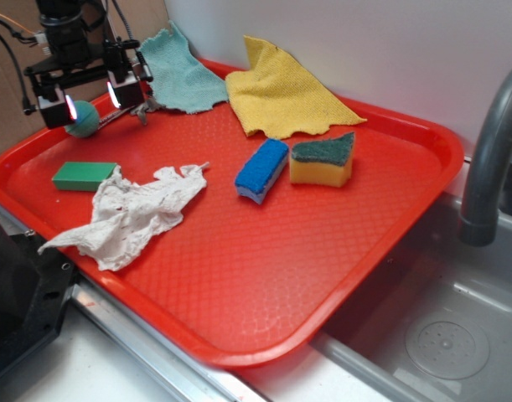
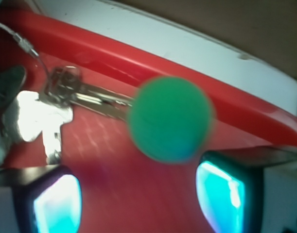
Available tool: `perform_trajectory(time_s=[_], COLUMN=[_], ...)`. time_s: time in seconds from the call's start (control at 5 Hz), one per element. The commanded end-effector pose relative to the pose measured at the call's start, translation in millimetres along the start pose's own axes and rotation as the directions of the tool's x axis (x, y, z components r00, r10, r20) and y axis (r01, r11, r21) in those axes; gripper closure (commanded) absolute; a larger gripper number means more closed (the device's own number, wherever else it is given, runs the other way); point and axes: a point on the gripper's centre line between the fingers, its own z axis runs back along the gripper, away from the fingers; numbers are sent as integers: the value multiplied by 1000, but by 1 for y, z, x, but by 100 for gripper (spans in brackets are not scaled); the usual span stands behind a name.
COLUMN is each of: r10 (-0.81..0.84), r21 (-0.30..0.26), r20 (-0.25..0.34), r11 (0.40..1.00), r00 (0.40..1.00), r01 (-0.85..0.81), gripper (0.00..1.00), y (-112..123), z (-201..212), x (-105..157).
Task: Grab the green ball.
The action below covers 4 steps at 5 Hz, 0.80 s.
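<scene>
A red tray sits beside a sink. At its ten o'clock corner the hand hangs open near the ball, pads not touching; getting around it, closing and lifting remain.

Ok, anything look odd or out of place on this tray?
Mostly clutter. A crumpled white rag lies bunched near the front, overlapping the green block. A bunch of keys lies on the tray beside the green ball, under the open gripper. Nothing looks spilled or broken.
</scene>
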Motion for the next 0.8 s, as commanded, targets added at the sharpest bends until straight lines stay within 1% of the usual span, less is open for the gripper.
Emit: perform_trajectory(time_s=[0.0,0.2,0.4,0.6], r10=[42,52,44,37], r21=[-29,-30,-63,-133], r20=[30,1,30,43], r11=[999,998,997,991], r00=[999,999,999,998], r01=[-41,-52,-42,-31], gripper=[0,0,0,0], y=[16,18,20,27], z=[-10,-24,-17,14], x=[31,28,19,-3])
